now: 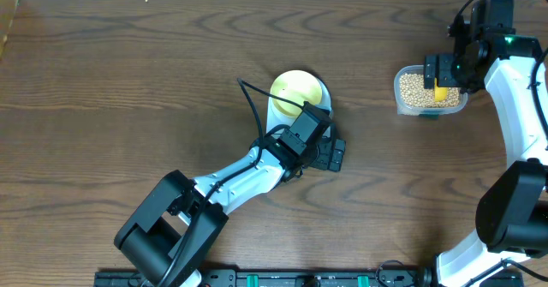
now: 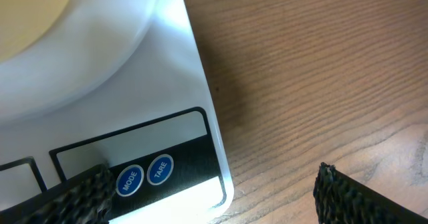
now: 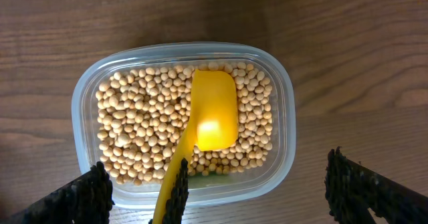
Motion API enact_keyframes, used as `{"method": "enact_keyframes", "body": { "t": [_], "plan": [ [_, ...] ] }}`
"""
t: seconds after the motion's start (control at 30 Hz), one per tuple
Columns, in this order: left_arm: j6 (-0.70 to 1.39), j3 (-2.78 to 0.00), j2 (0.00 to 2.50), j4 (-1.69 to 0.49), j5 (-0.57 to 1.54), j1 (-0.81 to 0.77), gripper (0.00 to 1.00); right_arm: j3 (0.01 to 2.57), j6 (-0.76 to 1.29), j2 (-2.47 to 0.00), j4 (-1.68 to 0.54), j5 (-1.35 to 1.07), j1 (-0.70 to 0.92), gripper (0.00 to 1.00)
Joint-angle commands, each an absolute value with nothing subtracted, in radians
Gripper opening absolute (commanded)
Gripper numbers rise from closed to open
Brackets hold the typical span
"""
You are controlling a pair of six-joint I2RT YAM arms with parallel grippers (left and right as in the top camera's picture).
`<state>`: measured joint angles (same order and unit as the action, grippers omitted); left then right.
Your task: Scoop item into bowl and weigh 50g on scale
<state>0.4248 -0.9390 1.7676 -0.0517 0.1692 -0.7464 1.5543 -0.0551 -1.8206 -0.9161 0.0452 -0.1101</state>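
Early: bowl on scale looks empty; scoop lies among soybeans in tub, well apart from scale. Open, holding nothing: left gripper, right gripper.

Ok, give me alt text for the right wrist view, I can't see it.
A clear plastic tub full of tan soybeans sits on the wooden table, with a yellow scoop lying on the beans, its handle pointing toward the bottom edge. The right pincer hangs open above it, holding nothing.
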Motion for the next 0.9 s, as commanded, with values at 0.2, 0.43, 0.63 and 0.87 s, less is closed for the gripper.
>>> {"method": "enact_keyframes", "body": {
  "t": [0.2, 0.43, 0.63, 0.87],
  "plan": [
    [0.497, -0.939, 1.829, -0.168, 0.145, -0.731, 0.98, 1.551, -0.049, -1.824, -0.916, 0.053, -0.123, 0.99],
    [0.493, -0.939, 1.829, -0.171, 0.173, -0.729, 0.98, 1.551, -0.049, -1.824, -0.916, 0.053, -0.123, 0.99],
    [0.484, -0.939, 1.847, -0.157, 0.175, -0.725, 0.98, 1.551, -0.049, -1.824, -0.916, 0.053, -0.123, 0.99],
    [0.508, -0.939, 1.859, -0.156, 0.158, -0.712, 0.98, 1.551, -0.049, -1.824, -0.916, 0.053, -0.123, 0.99]
  ]
}}
